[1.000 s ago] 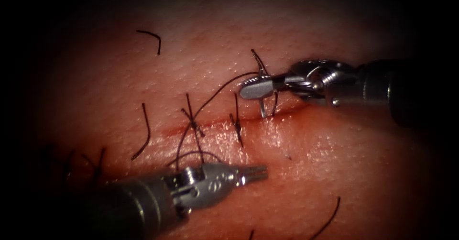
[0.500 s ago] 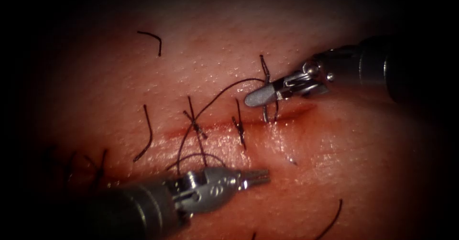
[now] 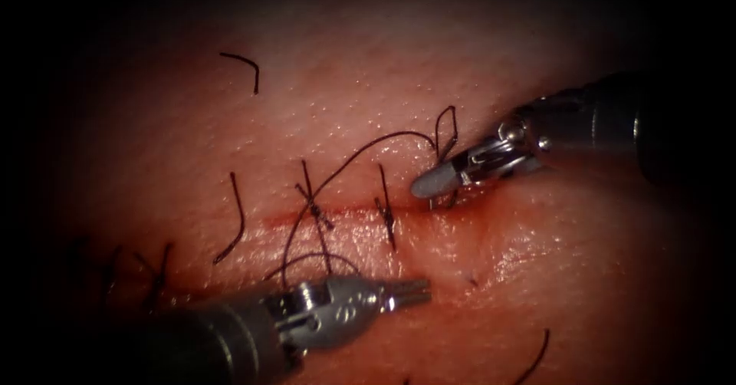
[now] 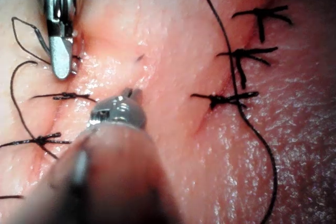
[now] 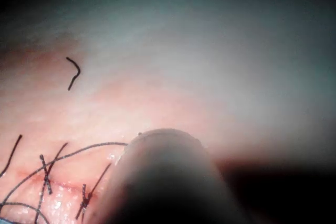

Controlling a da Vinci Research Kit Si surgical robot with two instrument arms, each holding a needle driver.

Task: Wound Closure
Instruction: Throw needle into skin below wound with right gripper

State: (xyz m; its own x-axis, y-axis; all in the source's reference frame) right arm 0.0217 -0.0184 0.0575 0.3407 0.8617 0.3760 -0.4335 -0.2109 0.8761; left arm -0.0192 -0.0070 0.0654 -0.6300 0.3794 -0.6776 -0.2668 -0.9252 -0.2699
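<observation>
Your left tool [image 3: 402, 292] ends a dark, round shaft in a silver metal wrist with a small pivot pin and faint engraved marks on its side, tapering to a short, ridged pincer tip. Your right tool [image 3: 437, 182] has the same dark shaft and a shiny steel wrist with round screws and slotted links, ending in a smooth, rounded, pale grey pincer.

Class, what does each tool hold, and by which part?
Right tool grips the needle mid-curve, tip just poking out of the tissue; left tool holds nothing.
</observation>
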